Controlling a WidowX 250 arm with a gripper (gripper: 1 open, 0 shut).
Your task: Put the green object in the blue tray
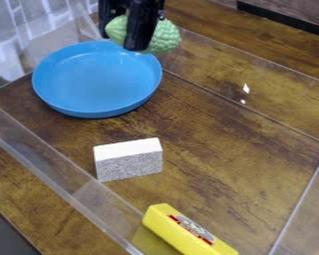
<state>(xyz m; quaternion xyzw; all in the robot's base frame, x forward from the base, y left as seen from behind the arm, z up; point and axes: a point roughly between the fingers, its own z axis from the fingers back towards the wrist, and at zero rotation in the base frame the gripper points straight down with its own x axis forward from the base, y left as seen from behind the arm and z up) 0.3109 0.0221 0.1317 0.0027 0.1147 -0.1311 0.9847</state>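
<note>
The green object (pixel 167 37), a light green bumpy toy vegetable, hangs at the top of the view, just beyond the far rim of the blue tray (pixel 96 80). My dark gripper (pixel 141 44) comes down from above and is shut on the green object, hiding its middle. Green shows on both sides of the fingers. The round blue tray lies on the wooden table, left of centre, with nothing in it.
A grey-white sponge block (pixel 129 159) lies near the middle front. A yellow bar (pixel 186 231) rests at the bottom edge. Clear plastic walls (pixel 43 164) fence the work area, with low ridges running across the wood.
</note>
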